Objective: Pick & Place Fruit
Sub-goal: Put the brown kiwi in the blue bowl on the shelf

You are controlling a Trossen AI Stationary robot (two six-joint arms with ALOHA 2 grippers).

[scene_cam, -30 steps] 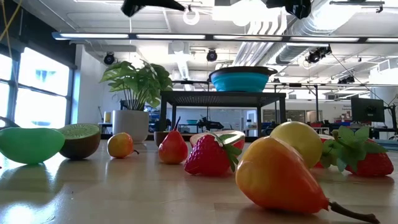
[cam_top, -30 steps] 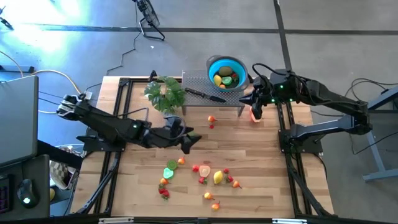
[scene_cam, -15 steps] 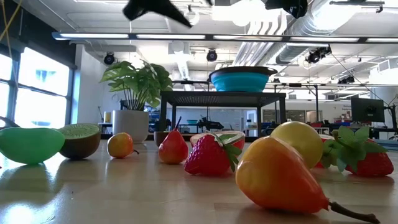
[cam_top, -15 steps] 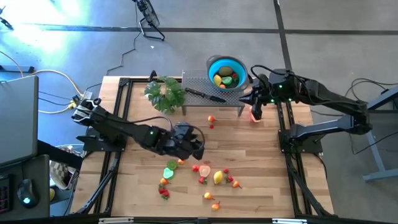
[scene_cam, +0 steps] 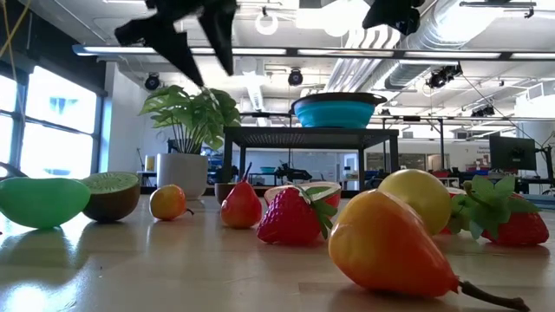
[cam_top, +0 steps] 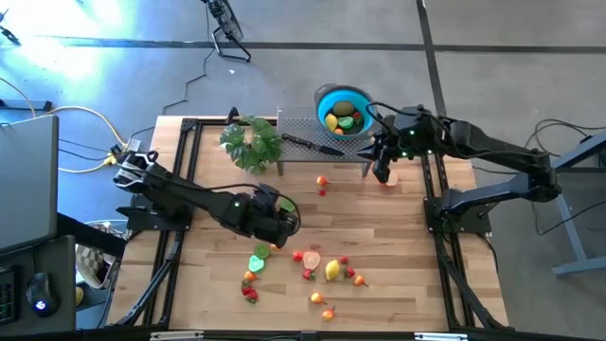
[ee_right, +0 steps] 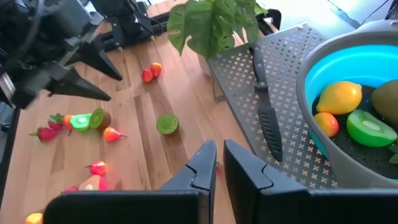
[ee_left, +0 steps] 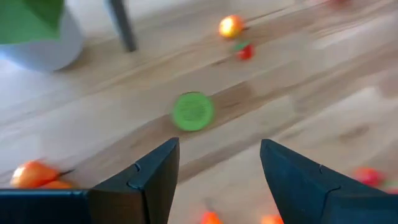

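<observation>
Small toy fruits lie scattered on the wooden table: a lemon [cam_top: 331, 270], a strawberry [cam_top: 297, 256], a green piece [cam_top: 258, 262], and an orange piece [cam_top: 322, 180] farther back. My left gripper [cam_top: 282, 220] hangs open above the table's middle, with a round green lime slice [ee_left: 193, 111] on the wood just beyond its fingertips [ee_left: 163, 155]. My right gripper [ee_right: 217, 152] is shut and holds nothing that shows. It hovers at the right end of the rack, beside the blue bowl [cam_top: 327, 95], which has fruit in it. A red fruit [cam_top: 390, 180] lies by it.
A perforated metal rack [cam_top: 301, 125] at the far edge carries the bowl and a black-handled knife [cam_top: 312, 145]. A potted leafy plant [cam_top: 252, 142] stands at the rack's left end. Bare wood lies to the right of the fruit cluster. The arms' black frames run along both table sides.
My left gripper has come down toward the table's middle and tipped its fingers downward; in the low view it hangs lower than before. My right gripper has shifted a little toward the table's left, along the rack's front. No fruit has moved.
</observation>
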